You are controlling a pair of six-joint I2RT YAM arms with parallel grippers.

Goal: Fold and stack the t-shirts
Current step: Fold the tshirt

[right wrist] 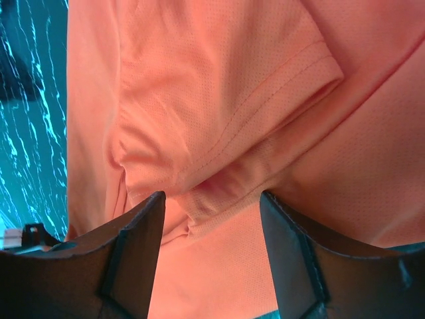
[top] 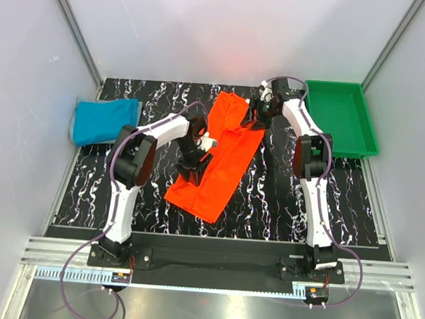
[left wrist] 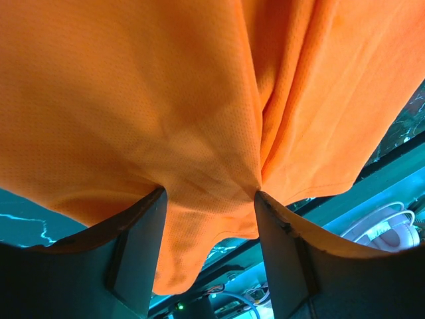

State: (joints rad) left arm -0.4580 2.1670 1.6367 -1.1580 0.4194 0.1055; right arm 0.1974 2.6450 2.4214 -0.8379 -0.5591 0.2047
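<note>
The orange-red t-shirt point(top: 224, 149) lies lengthwise on the black marbled table, partly folded on itself. My left gripper point(top: 195, 165) is over its left side. In the left wrist view its jaws stand wide apart point(left wrist: 211, 193), and a hanging edge of the orange cloth point(left wrist: 186, 119) sits between them. My right gripper point(top: 255, 119) is at the shirt's upper right. Its jaws are wide apart point(right wrist: 212, 196) over a hemmed sleeve point(right wrist: 265, 86), not closed on it. The teal-blue t-shirt point(top: 106, 120) lies folded at the far left, away from both grippers.
A green plastic tray point(top: 363, 144) stands at the back right, close to the right arm. White walls enclose the table on three sides. The arm bases and their cables are at the near edge.
</note>
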